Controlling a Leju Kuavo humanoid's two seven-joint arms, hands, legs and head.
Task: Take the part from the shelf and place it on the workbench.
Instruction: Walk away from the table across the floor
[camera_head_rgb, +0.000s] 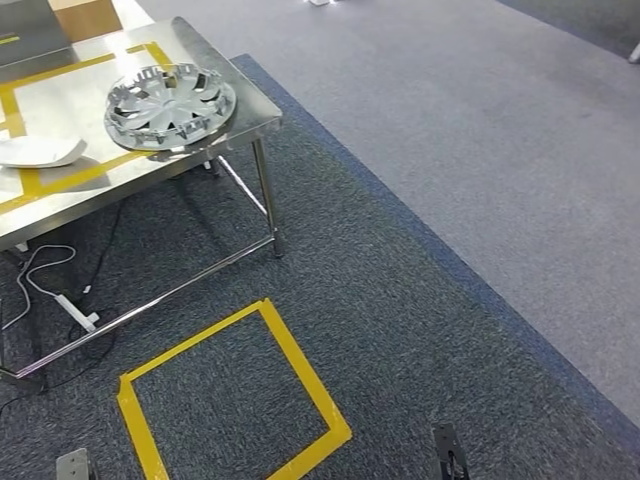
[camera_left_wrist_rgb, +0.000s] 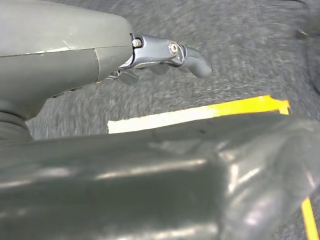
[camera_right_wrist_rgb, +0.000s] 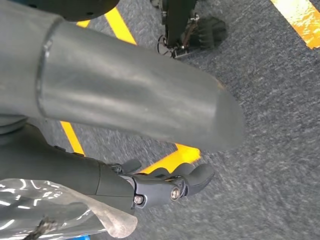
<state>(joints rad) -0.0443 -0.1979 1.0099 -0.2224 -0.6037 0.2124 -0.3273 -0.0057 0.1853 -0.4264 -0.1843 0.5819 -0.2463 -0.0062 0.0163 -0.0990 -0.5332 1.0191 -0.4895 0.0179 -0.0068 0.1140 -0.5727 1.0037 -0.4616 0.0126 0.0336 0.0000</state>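
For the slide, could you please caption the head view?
Silver wheel cover resting on the steel workbench, beside a yellow tape square on the carpet.

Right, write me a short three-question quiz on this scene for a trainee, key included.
1. True or false: the round silver spoked wheel cover lies on the shiny steel workbench, near its corner.
2. The yellow tape square on the floor is laid on: A) the dark speckled carpet; B) the lighter grey flooring; C) bare wooden boards.
3. Fill in: in the head view, the flat white dish-shaped piece lies to the ___ of the wheel cover.

Key: 1 true; 2 A; 3 left.
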